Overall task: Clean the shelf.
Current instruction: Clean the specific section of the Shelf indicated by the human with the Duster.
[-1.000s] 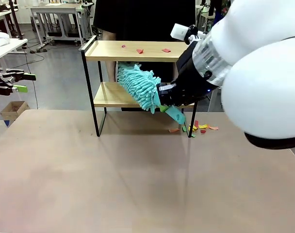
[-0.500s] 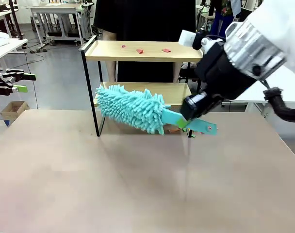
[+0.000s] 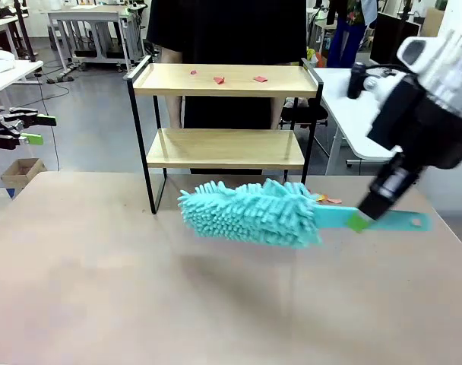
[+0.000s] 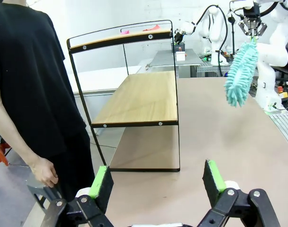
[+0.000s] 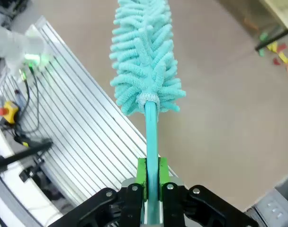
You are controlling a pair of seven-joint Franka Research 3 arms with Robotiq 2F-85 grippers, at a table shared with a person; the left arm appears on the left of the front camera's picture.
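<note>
Shelf (image 3: 223, 148): pale wood, thin black frame, on tan table (image 3: 102, 289); right jaws clamp fluffy duster (image 3: 250, 213), left jaws apart.

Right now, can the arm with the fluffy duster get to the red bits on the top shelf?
Probably yes: the duster hangs in front of the shelf, and nothing blocks the red bits on top.

Right arm (image 3: 432, 114) angled downward, jaws clamped; left jaws spread wide.
</note>
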